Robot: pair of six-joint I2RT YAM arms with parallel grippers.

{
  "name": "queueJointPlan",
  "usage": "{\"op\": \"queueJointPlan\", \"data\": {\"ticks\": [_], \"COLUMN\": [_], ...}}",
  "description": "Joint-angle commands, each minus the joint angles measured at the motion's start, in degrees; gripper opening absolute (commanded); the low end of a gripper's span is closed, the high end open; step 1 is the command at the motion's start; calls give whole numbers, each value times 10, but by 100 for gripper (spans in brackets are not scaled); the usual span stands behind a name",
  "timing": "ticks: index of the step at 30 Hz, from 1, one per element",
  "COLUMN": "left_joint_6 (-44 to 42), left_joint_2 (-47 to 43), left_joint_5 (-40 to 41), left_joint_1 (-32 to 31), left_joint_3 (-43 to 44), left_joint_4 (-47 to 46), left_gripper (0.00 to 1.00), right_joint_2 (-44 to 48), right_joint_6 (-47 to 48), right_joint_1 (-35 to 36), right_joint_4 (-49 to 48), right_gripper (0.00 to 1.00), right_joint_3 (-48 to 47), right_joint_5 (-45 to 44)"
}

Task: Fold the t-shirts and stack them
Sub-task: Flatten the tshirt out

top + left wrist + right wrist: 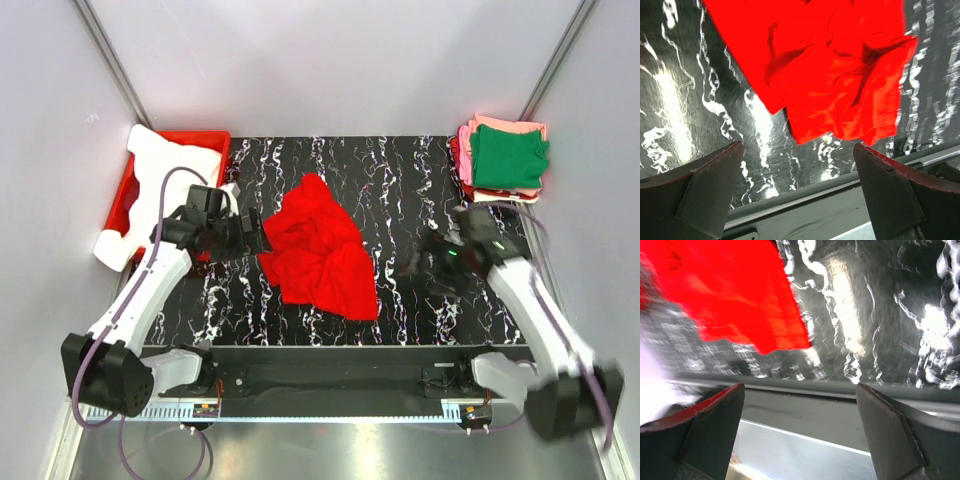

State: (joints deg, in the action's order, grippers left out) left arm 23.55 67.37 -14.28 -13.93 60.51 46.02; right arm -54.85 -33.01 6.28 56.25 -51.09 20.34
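Looking down from the top camera, a crumpled red t-shirt point(318, 250) lies unfolded at the middle of the black marbled table point(400, 180). A stack of folded shirts point(505, 158), green on top with pink beneath, sits at the far right corner. A red bin point(205, 140) with white cloth point(150, 190) draped over it stands at the far left corner. The left gripper point(258, 237) hangs just beside the red t-shirt's left edge, jaws spread. The right gripper point(415, 263), blurred, hangs well to the right of the garment, apart from it.

From the left wrist camera, both fingers point(705, 190) stand wide apart with nothing between them. The red t-shirt point(830, 65) lies ahead of the fingertips, fully released, its wrinkled hem near the table's near edge.

From the right wrist camera, which is blurred, the fingers point(900, 435) are likewise spread and empty. A corner of the red t-shirt point(725, 295) shows ahead and to the left, clear of the fingers, on the table point(865, 315).
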Motion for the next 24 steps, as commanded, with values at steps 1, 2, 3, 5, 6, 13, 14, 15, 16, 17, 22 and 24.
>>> {"op": "queueJointPlan", "data": {"ticks": [1,2,3,5,6,13,14,15,16,17,22,24], "left_joint_6": [-1,-6,-10,-17,-20,-16,-13,-11,-11,-11,-11,-11], "left_joint_2": [7,3,0,-13,-18,-36,-36,-36,-40,-42,-59,-61], "left_joint_5": [18,21,21,24,26,16,16,11,11,13,19,19], "left_joint_1": [-3,-3,-3,-3,-3,-3,-3,-3,-3,-3,-3,-3], "left_joint_3": [-16,-16,-18,-22,-33,-84,-92,-95,-98,-105,-121,-126], "left_joint_4": [-39,-38,-37,-30,-32,-64,-66,-71,-73,-74,-76,-77], "left_gripper": [99,99,99,99,99,99,99,99,99,99,99,99], "right_joint_2": [-141,-177,-180,-165,-163,-248,-257,-267,-290,-304,-378,-385], "right_joint_6": [-33,-45,-80,-143,-158,-193,-191,-191,-191,-191,-203,-207], "right_joint_1": [163,190,209,231,235,288,292,295,297,304,331,338], "right_joint_4": [-76,-86,-106,-179,-234,-294,-301,-315,-321,-325,-359,-372], "right_gripper": [100,100,100,96,94,89,88,86,84,84,66,49], "right_joint_3": [-69,-75,-62,8,33,84,83,82,78,74,74,78], "right_joint_5": [-137,-155,-158,-143,-131,-137,-137,-137,-137,-138,-138,-139]}}
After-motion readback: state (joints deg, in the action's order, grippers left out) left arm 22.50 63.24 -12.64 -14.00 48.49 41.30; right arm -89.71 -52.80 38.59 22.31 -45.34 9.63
